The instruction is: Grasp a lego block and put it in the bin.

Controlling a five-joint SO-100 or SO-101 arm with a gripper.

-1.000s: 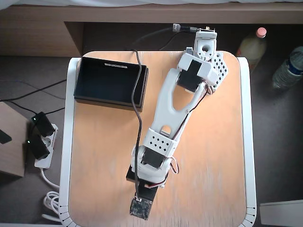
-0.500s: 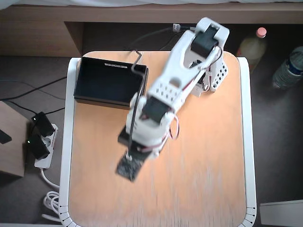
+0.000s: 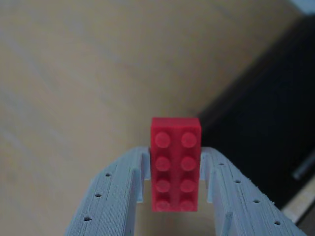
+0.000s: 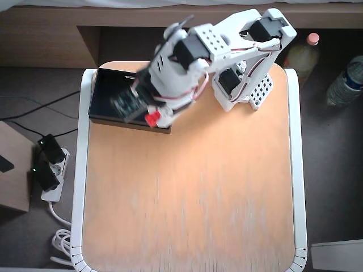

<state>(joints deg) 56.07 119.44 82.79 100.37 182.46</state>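
Bin (image 4: 105,96) half hidden beneath arm (image 4: 227,45)

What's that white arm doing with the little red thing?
The arm's gripper is clamped on a red lego block, holding it in the air between its two pale fingers. From above, the block hangs right at the near wall of a black bin at the table's back left corner. The block is not in the bin yet; it looks about ready to be carried over and dropped.
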